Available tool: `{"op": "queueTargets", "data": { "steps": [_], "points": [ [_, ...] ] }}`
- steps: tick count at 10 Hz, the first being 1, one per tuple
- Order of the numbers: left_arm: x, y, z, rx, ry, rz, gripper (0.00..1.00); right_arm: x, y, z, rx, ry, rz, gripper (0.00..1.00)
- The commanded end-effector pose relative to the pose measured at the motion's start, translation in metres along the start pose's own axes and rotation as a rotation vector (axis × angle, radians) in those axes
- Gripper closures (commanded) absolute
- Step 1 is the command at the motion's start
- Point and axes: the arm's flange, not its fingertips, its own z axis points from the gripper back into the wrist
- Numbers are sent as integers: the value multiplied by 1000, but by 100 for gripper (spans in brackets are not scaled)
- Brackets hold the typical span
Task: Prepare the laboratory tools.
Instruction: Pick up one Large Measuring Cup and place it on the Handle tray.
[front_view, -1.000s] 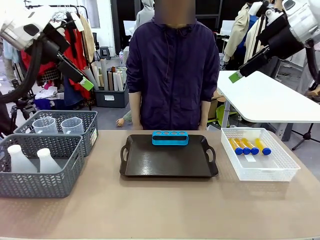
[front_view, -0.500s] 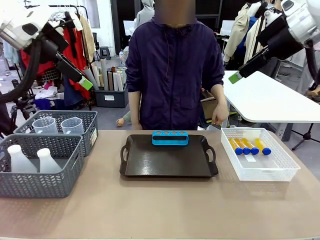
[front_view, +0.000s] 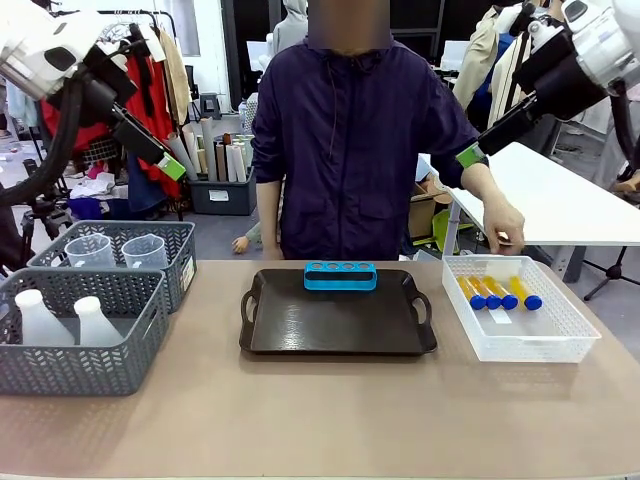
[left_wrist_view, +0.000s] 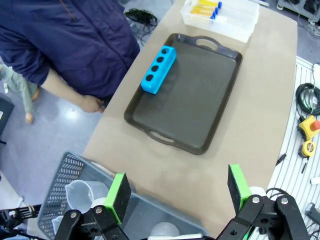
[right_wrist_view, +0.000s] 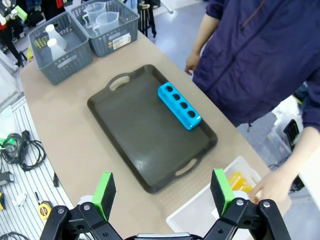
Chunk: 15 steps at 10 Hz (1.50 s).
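The blue four-hole rack (front_view: 340, 275) lies on the far edge of a dark tray (front_view: 337, 318). Several amber blue-capped tubes (front_view: 497, 292) lie in the white mesh basket (front_view: 517, 312), and the person's hand (front_view: 503, 228) hovers over its far rim. Two clear beakers (front_view: 117, 251) sit in the far grey basket, two white conical flasks (front_view: 58, 319) in the near one. My left gripper (left_wrist_view: 176, 190) hangs high at the left, open and empty. My right gripper (right_wrist_view: 165, 192) is raised at the upper right, open and empty.
Two grey mesh baskets (front_view: 82, 345) stand at the table's left. The person stands at the far edge behind the tray. A white table (front_view: 550, 200) is behind on the right. Bare tabletop (front_view: 320, 410) lies in front of the tray.
The person's arm swung out from their side to the right, and the hand now hangs over the white basket. Both arms stayed still.
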Motion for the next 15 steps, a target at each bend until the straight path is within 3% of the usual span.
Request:
{"op": "queueTargets", "data": {
  "steps": [1,3,5,7,9,12,14,15],
  "points": [
    [0,-1,2,1,-8,6,0,-1,-1,0,14,-12,-2,0],
    [0,0,0,0,0,0,0,-1,-1,0,14,-12,-2,0],
    [-9,33,-3,80,196,60,0,-1,-1,0,14,-12,-2,0],
    [-16,55,1,120,259,103,0,-1,-1,0,14,-12,-2,0],
    [-50,99,-10,153,374,236,0,-1,-1,0,14,-12,-2,0],
    [-98,129,-34,197,545,427,0,-1,-1,0,14,-12,-2,0],
    [-106,131,-43,238,500,454,0,-1,-1,0,14,-12,-2,0],
    [-119,136,-42,211,531,413,0,-1,-1,0,14,-12,-2,0]
  ]
}}
